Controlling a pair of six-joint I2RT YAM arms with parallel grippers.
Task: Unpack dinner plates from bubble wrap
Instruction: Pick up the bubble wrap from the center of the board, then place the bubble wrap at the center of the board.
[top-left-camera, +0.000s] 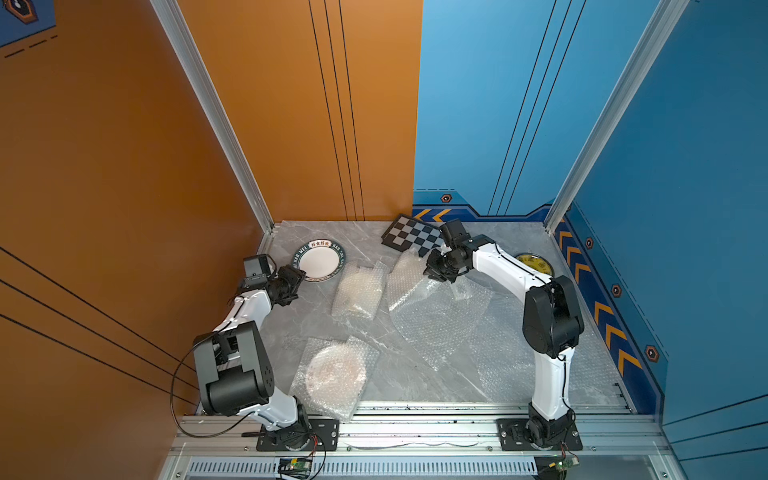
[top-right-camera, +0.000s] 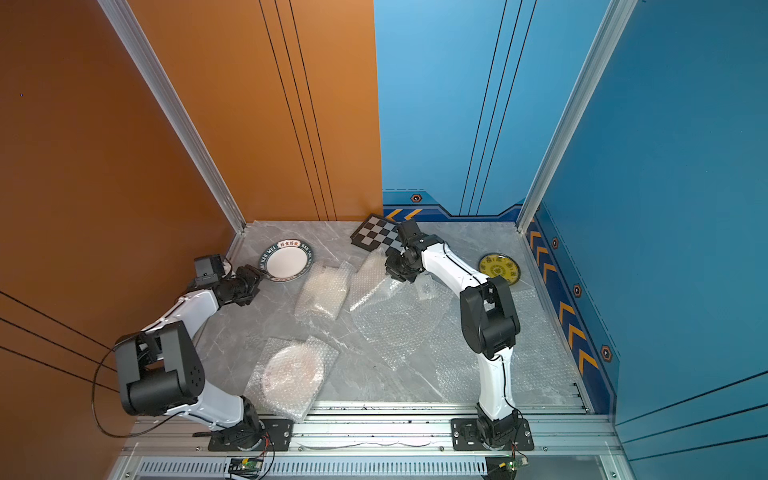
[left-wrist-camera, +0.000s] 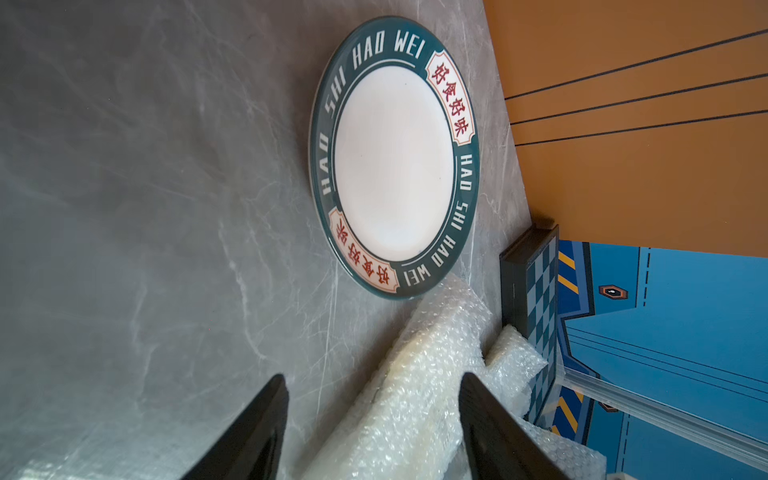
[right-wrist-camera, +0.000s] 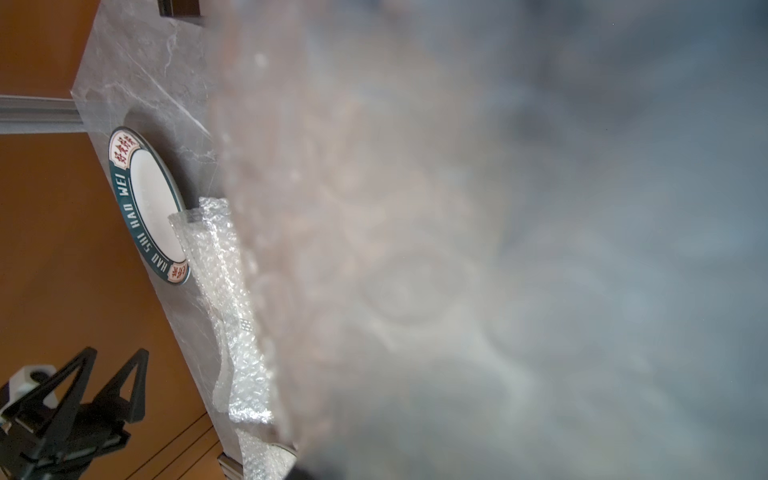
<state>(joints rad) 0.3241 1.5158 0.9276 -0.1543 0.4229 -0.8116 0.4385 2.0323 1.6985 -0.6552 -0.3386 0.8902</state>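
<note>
A white plate with a green lettered rim (top-left-camera: 320, 261) (left-wrist-camera: 395, 158) lies bare at the back left. My left gripper (top-left-camera: 300, 275) (left-wrist-camera: 372, 376) stands open just beside its rim, holding nothing. A yellow plate (top-right-camera: 498, 268) lies bare at the back right. Two plates are still in bubble wrap: one bundle (top-left-camera: 359, 291) in the middle and one (top-left-camera: 334, 370) near the front. My right gripper (top-left-camera: 430, 268) is shut on the raised edge of a loose bubble wrap sheet (top-left-camera: 436, 320). That sheet blurs most of the right wrist view and hides the jaws.
A black-and-grey checkerboard (top-left-camera: 415, 237) lies at the back, just behind the right gripper. More loose wrap (top-left-camera: 498, 357) lies flat by the right arm's base. Orange and blue walls close in the table. A metal rail (top-left-camera: 415, 415) runs along the front.
</note>
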